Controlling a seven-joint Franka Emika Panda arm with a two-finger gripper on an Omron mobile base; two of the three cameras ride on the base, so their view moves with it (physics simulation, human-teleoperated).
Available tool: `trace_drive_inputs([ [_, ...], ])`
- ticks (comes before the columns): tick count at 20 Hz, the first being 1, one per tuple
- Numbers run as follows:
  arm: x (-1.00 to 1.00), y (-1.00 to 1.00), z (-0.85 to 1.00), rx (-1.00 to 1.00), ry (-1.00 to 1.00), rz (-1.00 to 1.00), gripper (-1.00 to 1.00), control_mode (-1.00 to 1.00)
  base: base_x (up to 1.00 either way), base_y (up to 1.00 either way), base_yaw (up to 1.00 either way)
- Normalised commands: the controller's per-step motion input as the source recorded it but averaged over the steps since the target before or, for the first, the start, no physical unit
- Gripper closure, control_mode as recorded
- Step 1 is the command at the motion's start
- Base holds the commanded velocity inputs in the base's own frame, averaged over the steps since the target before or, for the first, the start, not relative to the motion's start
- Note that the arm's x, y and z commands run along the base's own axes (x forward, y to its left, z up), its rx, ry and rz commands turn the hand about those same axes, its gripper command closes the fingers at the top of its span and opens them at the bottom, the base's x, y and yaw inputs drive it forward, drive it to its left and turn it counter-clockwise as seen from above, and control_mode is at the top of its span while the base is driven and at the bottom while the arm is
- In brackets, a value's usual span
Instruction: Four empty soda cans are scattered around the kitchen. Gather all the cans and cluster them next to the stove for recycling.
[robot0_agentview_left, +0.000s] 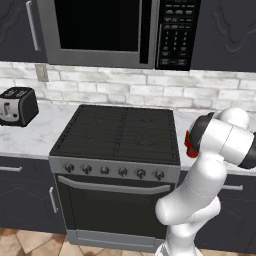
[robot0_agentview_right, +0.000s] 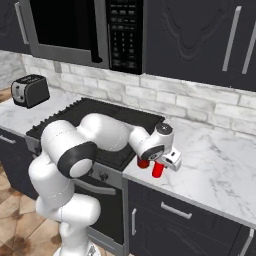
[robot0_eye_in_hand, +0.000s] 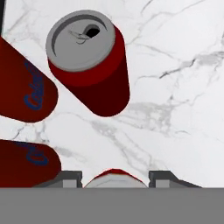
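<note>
On the marble counter (robot0_agentview_right: 215, 160) just right of the stove (robot0_agentview_left: 117, 132), my gripper (robot0_agentview_right: 161, 161) is shut on a red soda can (robot0_agentview_right: 158, 170), which stands on or just above the counter. In the hand view, that can's silver top (robot0_eye_in_hand: 114, 176) sits between the dark fingertips (robot0_eye_in_hand: 70, 177). Ahead of it a second can (robot0_eye_in_hand: 89, 65) stands upright, showing its silver top and open mouth. Two more red cans (robot0_eye_in_hand: 22, 83) (robot0_eye_in_hand: 24, 164) are cut off by the left edge. One can (robot0_agentview_right: 143, 162) stands at the stove's edge, half behind my wrist. Behind my arm shows a red sliver of can (robot0_agentview_left: 188, 146).
A black-and-silver toaster (robot0_agentview_left: 17, 106) stands on the counter left of the stove. The microwave (robot0_agentview_left: 115, 30) hangs above the cooktop, with dark cabinets beside it. The marble counter stretches bare to the right of the cans, and the counter's front edge lies close to them.
</note>
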Motion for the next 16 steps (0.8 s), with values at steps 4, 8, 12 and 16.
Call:
trace_drive_inputs([
  [4, 0.00, 0.00, -0.31, 0.00, 0.00, 0.00, -1.00, -1.00, 0.00, 0.00, 0.00],
  [8, 0.00, -0.02, -0.02, 0.00, 0.00, 0.00, -1.00, -1.00, 0.00, 0.00, 0.00],
  [12, 0.00, 0.00, 0.08, 0.00, -0.03, 0.00, -1.00, -1.00, 0.00, 0.00, 0.00],
  [16, -0.05, 0.00, 0.22, 0.00, -0.09, 0.00, -1.00, -1.00, 0.00, 0.00, 0.00],
])
